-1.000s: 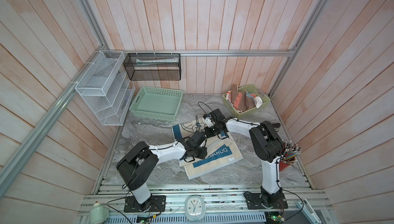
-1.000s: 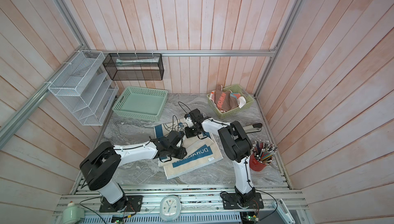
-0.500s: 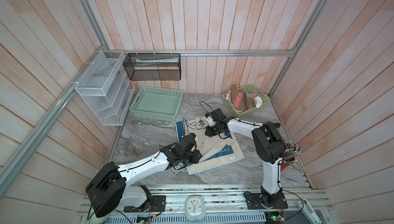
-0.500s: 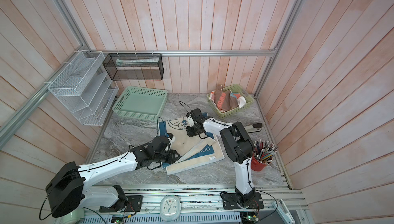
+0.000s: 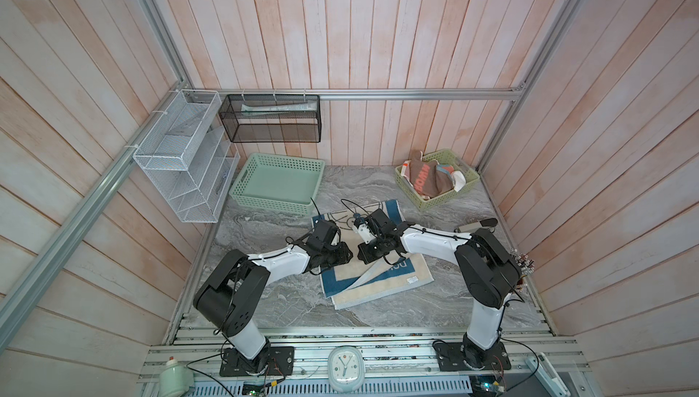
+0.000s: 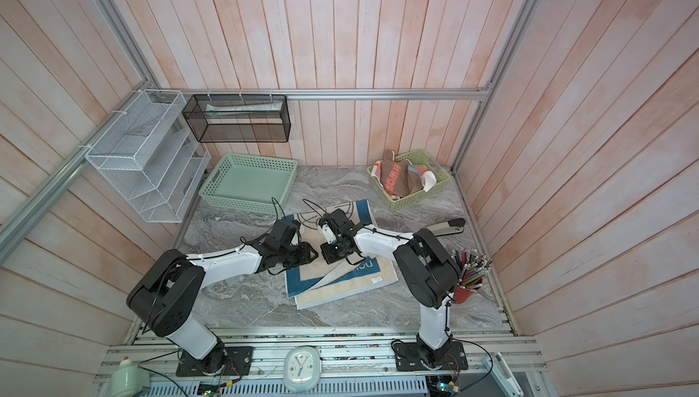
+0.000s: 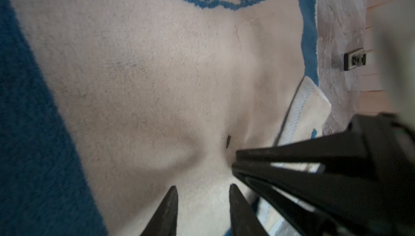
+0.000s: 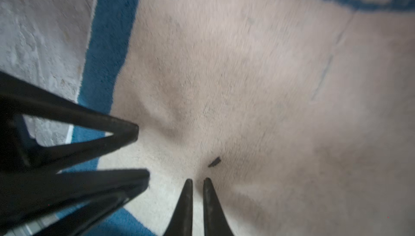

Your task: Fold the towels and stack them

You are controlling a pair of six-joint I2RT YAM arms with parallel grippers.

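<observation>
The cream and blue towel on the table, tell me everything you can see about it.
The towel is cream terry with a blue border and a blue line drawing at its far end. It lies on the grey marble table, its near part folded over slantwise, showing blue lettering and a label. The left gripper and right gripper meet its puckered cream middle; whether either pinches it is unclear.

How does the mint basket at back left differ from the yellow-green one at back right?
The mint basket holds nothing I can see; the yellow-green basket holds crumpled towels. The mint basket looks wider and shallower than the yellow-green basket. The mint basket sits nearly square to the back wall; the yellow-green basket is turned. Both are perforated plastic.
</observation>
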